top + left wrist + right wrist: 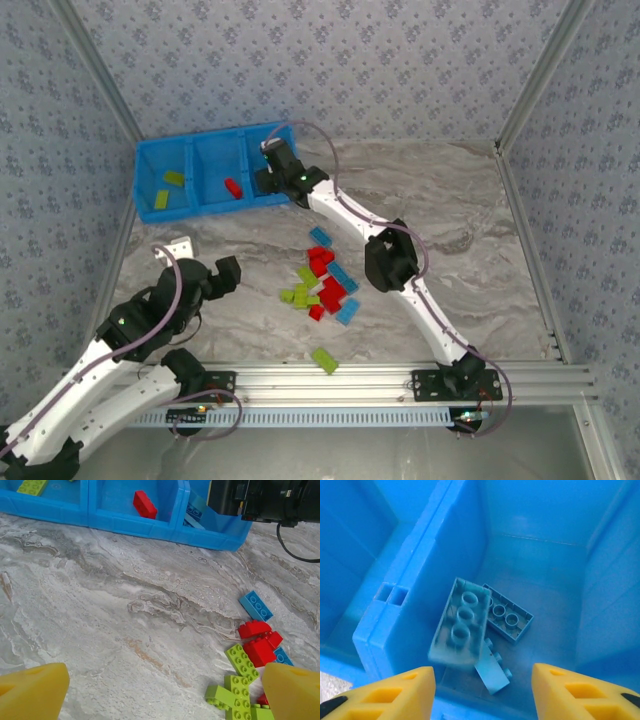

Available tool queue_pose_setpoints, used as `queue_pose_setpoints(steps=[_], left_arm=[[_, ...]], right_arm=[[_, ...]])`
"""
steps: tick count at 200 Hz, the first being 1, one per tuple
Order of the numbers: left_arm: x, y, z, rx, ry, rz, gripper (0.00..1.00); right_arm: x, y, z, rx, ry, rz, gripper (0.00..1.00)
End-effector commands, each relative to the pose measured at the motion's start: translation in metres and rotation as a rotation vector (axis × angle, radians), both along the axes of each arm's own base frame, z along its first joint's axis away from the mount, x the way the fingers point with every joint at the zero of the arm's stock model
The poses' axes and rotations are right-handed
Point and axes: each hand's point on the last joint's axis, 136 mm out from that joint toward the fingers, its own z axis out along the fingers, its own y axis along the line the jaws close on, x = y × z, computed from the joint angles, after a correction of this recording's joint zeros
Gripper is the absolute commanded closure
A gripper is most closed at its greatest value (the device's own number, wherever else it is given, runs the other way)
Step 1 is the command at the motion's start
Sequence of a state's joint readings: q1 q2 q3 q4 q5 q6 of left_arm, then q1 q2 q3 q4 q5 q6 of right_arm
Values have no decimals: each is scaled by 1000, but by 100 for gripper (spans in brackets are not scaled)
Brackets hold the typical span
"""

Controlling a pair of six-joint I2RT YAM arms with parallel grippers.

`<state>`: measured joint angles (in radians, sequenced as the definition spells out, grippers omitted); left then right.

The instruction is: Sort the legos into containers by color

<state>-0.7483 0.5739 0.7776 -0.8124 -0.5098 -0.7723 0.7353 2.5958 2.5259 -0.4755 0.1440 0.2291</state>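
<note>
The blue bin (150,160) stands at the back left with three compartments. Its left one holds lime green bricks (174,179), its middle one a red brick (233,188). My right gripper (270,172) hangs open over the right compartment (535,565). Below its fingers (482,692) lie two light blue bricks; a third (460,622) is still falling, upside down and blurred. A pile of red, green and blue bricks (322,285) sits mid-table. My left gripper (228,270) is open above bare table (165,690), left of the pile's green bricks (240,690).
A lone green brick (323,360) lies near the front rail. A white bracket (178,246) stands beside the left arm. The right arm (395,255) stretches over the table right of the pile. Patterned walls close in the back and sides.
</note>
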Motion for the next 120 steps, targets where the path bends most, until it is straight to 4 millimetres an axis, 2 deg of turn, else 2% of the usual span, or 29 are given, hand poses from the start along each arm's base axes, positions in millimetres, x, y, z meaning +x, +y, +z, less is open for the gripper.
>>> queue_pose_setpoints(steps=[1,10,28,44,57,63,71,75,83,96,120], left_arm=[[0,-3,8,-40,-14,4,1],[2,-6,9,-53,-14,-5,1],[3,-11,12,-62,-14,-17,1],[5,-13,12,-56,-12,-25,1],[6,-18,12,-47,-5,-51,1],[6,-21,10,-44,-1,-68,1],[7,-25,9,-48,2,-85,1],[7,-27,8,-48,4,-89,1],[8,-31,5,-55,13,-102,1],[10,-41,1,-66,34,-133,1],[17,-61,-5,-78,56,-189,1]], right_arm=[[-6,0,61,44,-69,32,56],[-8,-3,66,44,-60,28,59],[-20,-8,80,55,-38,41,60],[-37,-14,100,68,-24,63,60],[-57,-23,104,52,-3,83,60],[-67,-31,114,57,-10,88,59],[-82,-42,113,50,5,97,58],[-89,-47,119,58,1,101,57],[-106,-61,113,51,24,105,56],[-133,-85,118,59,30,106,54],[-183,-136,95,20,94,52,51]])
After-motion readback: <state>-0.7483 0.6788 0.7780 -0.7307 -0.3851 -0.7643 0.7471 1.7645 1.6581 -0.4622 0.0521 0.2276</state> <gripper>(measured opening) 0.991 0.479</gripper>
